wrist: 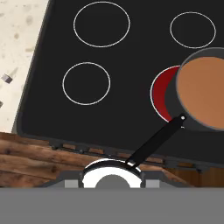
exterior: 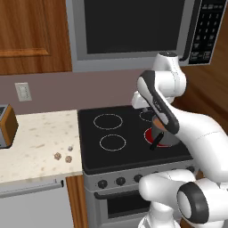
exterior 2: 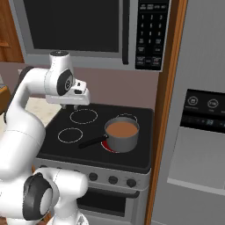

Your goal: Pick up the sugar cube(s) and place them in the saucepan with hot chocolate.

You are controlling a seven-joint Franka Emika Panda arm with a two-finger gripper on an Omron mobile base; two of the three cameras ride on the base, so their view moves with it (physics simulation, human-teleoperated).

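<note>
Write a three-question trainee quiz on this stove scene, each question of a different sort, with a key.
1. True or false: the sugar cubes already sit in the saucepan.
2. Which burner glows red? A) the one under the saucepan B) the front left one C) none
3. Fill in: the cubes lie on the ___ left of the stove.

Key: 1 false, they lie on the stone countertop; 2 A; 3 countertop.

Saucepan (exterior 2: 121,134) and its handle (exterior 2: 93,141) occupy the stove's (exterior: 95,158) front right; a toaster (exterior: 6,126) stands at the surface's (exterior: 35,133) far left.
</note>
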